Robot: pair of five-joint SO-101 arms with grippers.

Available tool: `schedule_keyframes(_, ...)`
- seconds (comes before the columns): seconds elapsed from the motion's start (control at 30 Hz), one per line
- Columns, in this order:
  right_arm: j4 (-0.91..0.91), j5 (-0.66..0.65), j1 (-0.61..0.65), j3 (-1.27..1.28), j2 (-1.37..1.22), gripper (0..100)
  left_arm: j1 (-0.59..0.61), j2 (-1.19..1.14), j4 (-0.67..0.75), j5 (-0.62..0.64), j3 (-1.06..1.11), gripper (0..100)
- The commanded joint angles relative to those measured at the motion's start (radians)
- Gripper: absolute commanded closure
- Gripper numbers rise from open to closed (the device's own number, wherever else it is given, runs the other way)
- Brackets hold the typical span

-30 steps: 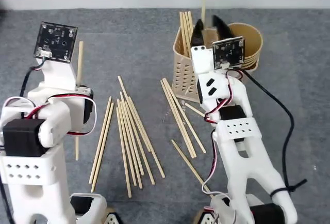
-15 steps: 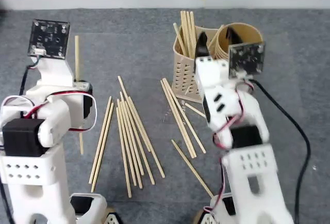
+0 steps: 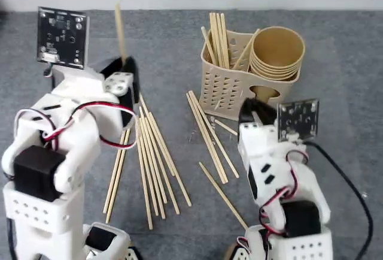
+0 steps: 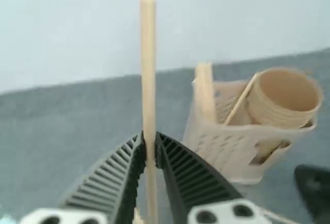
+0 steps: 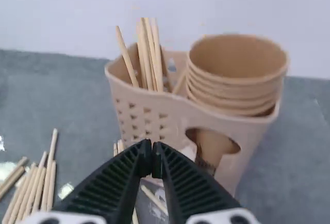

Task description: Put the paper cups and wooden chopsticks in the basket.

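High view gives us the clearest change. A second ago the right pincer (image 3: 257,111) stood spread above the beige perforated plastic basket (image 3: 224,86). Now it has drawn back to the basket's near side, its jaws pressed together on nothing. A slanted wooden chopstick (image 3: 248,47) leans against the stack of tan paper cups (image 3: 278,50) inside the basket, and we judge that this is the piece just let go there. Meanwhile the left arm has swung in from the edge of the grey bench (image 3: 161,38) toward the middle. The left pincer (image 4: 149,154) is pinching a pale wooden chopstick (image 4: 148,69) near the middle of its length, and the stick stands upright, well apart from the basket. The cups are nested in the basket's end on the right arm's side, with several chopsticks standing in the other end, so we take the cup half of the job as finished. Many loose wooden chopsticks (image 3: 152,164) lie scattered on the bench between the two arms. We reckon one more delivery is under way and a good number of trips remain.
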State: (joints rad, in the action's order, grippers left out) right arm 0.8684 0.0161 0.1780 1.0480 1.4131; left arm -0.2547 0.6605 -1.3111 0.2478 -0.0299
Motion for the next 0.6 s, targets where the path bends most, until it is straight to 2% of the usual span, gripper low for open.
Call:
schedule_keyframes(0.0,0.082,0.006,-0.012,0.058,0.143,99.1,-0.058,0.012,0.190,0.011,0.005,99)
schedule_keyframes(0.23,0.246,0.014,-0.005,0.198,0.404,99.1,-0.120,0.012,0.641,0.012,0.246,99)
schedule_keyframes(0.4,0.272,0.109,-0.010,0.238,0.387,99.1,-0.153,0.006,0.982,0.014,0.417,99)
schedule_keyframes(0.57,0.251,0.137,-0.004,0.253,0.389,99.1,-0.166,-0.129,1.094,0.068,0.387,99)
